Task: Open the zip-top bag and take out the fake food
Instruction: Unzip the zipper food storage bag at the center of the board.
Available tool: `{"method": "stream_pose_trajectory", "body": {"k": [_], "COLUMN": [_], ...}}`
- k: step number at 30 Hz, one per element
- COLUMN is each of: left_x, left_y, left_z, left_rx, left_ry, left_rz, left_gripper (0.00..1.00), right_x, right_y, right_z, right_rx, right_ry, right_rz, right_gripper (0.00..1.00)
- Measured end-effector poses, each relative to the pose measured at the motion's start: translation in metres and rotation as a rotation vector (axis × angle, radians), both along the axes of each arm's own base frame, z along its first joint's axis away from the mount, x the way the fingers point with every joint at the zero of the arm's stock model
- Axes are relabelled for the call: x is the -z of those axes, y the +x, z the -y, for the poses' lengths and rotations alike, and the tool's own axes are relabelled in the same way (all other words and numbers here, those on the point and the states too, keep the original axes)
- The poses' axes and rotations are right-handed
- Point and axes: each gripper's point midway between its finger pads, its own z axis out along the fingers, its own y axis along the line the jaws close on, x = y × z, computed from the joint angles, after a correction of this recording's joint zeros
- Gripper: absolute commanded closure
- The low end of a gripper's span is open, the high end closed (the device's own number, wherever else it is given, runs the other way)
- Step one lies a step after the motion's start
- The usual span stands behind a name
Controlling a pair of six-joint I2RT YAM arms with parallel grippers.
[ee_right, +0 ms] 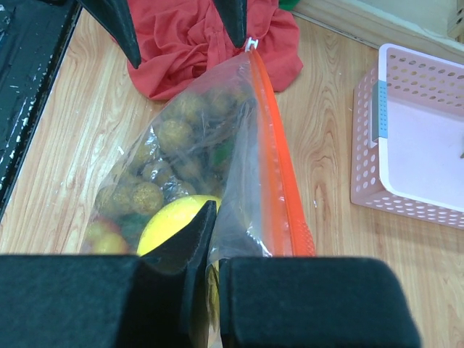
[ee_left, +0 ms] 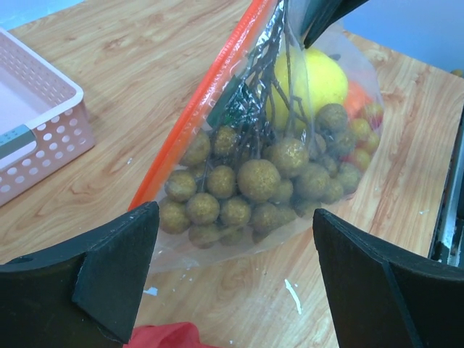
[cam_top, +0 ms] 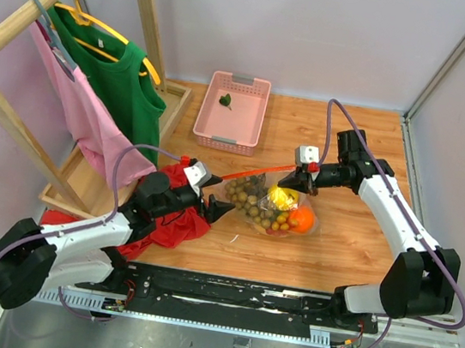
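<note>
Beside the red cloth (cam_top: 170, 217), the zip-top bag (cam_top: 256, 202) lay on the table (cam_top: 353, 243), right gripper (cam_top: 286, 181) pinching its mouth, left gripper (cam_top: 220, 210) gaping near its slider end, fake food (cam_top: 300, 220) half-hidden by crinkles

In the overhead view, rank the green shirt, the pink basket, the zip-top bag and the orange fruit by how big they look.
1. Green shirt, largest, though it hangs nearer the camera.
2. Pink basket and zip-top bag look about alike, so I won't rank them.
3. Orange fruit, smallest.
</note>
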Motion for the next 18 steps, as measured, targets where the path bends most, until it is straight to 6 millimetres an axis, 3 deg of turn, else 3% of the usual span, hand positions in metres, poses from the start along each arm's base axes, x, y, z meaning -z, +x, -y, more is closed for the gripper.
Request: {"method": "stream_pose_trajectory", "body": {"k": [8,18], "left_x": [0.012,0.010], "left_y": [0.006,0.017], "left_z": [0.005,0.020], "left_rx": [0.018,0.066], "left_ry": [0.057,0.097], "left_rz": [0.012,0.027], "left_gripper": [0.10,0.17], "right_x": [0.002,0.006], "right_y": [0.000,-0.005], "right_z": [0.001,0.005], "right_rx": [-0.005,-0.031], "right_ry": [-0.013,-0.035], "right_rz": [0.026,0.048], "right_gripper": [0.94,0.95]}}
